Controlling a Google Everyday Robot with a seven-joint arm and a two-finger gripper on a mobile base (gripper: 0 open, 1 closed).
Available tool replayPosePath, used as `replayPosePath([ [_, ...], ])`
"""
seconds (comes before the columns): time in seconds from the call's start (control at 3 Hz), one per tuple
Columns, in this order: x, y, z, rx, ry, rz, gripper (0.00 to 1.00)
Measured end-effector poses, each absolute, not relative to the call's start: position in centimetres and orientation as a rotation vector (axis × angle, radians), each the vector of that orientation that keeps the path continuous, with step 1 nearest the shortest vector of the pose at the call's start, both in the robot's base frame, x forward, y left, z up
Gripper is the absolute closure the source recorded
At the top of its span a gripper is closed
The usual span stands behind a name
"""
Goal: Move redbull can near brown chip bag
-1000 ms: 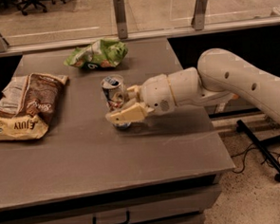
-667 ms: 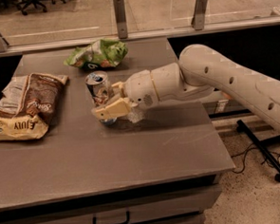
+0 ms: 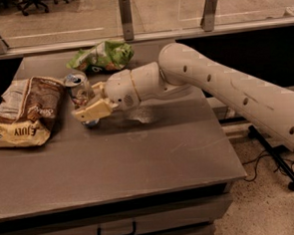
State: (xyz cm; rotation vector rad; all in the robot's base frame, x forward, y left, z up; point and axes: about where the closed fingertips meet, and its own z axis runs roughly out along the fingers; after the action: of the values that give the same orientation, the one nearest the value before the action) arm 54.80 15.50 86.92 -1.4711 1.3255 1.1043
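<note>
The redbull can (image 3: 79,91), slim and silver-blue with a silver top, stands upright on the grey table (image 3: 139,160) just right of the brown chip bag (image 3: 27,113). The bag lies flat at the table's left side, brown and cream-yellow with white lettering. My gripper (image 3: 88,109) reaches in from the right and is shut on the can, its cream fingers (image 3: 94,111) crossing the can's lower half. The can's base is partly hidden by the fingers.
A green chip bag (image 3: 102,55) lies at the table's back, behind the can. A glass rail with metal posts (image 3: 125,11) runs behind the table. The table's right edge drops to the floor, where a black stand leg (image 3: 271,154) lies.
My gripper has carried the can leftwards across the table, from near the middle to right next to the brown chip bag. The bags have not moved.
</note>
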Motion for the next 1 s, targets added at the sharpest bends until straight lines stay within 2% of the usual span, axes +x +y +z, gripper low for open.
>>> replayPosePath([
  [0.33,55.0,17.7,86.7,-1.491,1.248,1.103,0.83],
  [1.0,54.8,20.1,86.0,-1.541,1.135,1.088,0.35],
])
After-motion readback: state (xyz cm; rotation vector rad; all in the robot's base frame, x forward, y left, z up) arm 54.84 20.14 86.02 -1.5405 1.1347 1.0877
